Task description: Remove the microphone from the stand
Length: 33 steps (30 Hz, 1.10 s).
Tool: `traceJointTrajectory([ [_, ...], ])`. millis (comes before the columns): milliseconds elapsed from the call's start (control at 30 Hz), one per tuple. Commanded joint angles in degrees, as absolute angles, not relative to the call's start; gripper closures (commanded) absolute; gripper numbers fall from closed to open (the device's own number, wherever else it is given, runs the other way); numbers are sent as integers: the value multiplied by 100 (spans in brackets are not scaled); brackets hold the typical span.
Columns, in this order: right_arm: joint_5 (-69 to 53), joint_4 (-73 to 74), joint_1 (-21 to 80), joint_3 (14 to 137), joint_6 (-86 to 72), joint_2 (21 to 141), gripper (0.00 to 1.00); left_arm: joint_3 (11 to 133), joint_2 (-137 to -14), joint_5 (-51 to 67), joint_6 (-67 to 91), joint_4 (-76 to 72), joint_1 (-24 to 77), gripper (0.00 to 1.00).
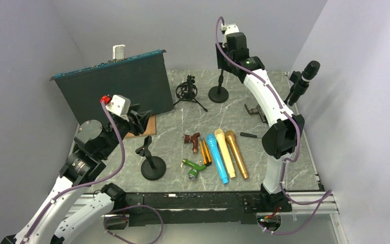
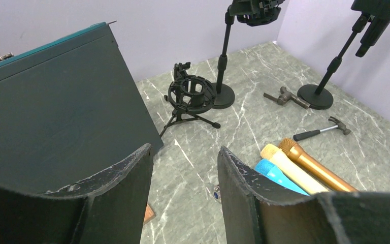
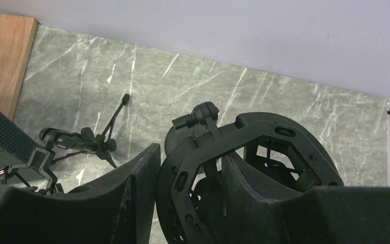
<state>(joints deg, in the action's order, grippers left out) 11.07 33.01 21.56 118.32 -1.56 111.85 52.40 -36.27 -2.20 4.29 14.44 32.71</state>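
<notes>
Marble table [image 1: 183, 122]; left gripper [image 2: 185, 152] gapes empty; right gripper [image 3: 190, 162] seemingly pinches shock mount [image 3: 284, 132].

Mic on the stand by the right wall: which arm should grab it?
Right. The right end effector is at the back shock mount, nearer the microphone; the left end effector sits open on the opposite side.
</notes>
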Motion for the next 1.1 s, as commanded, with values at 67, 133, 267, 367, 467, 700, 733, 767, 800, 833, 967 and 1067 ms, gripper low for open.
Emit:
traceJointTrajectory([
  [67,766,3869,2173,11385,-88,11525,67,5340,-3592,-254,525,1299,3295,46],
  [133,750,3872,2171,11255,-88,11559,68,5338,-3607,-247,530,1293,3288,46],
  [267,720,3860,2170,10959,-139,11573,70,5352,-3625,-220,545,1293,3291,46],
  [367,712,3832,2171,10641,-209,11505,71,5353,-3650,-219,554,1292,3289,46],
  [467,679,3893,2163,10380,-309,11406,71,5360,-3674,-186,554,1300,3293,46],
  [700,803,3598,2168,9650,-324,10845,67,5358,-3760,-111,595,1288,3288,47],
  [733,883,3585,2163,9688,-293,10849,65,5353,-3774,-100,602,1288,3292,47],
  [767,938,3597,2155,9778,-259,10885,63,5353,-3777,-97,600,1284,3293,47],
  [800,974,3632,2149,9928,-237,10934,60,5353,-3778,-103,600,1283,3289,46],
  [833,998,3692,2136,10098,-209,11008,56,5353,-3786,-112,594,1284,3295,47],
  [967,946,4081,2130,11065,-207,11236,44,5351,-3820,-147,583,1295,3291,47],
  [1067,889,4236,2139,11532,-249,11151,37,5347,-3827,-141,582,1295,3289,47],
])
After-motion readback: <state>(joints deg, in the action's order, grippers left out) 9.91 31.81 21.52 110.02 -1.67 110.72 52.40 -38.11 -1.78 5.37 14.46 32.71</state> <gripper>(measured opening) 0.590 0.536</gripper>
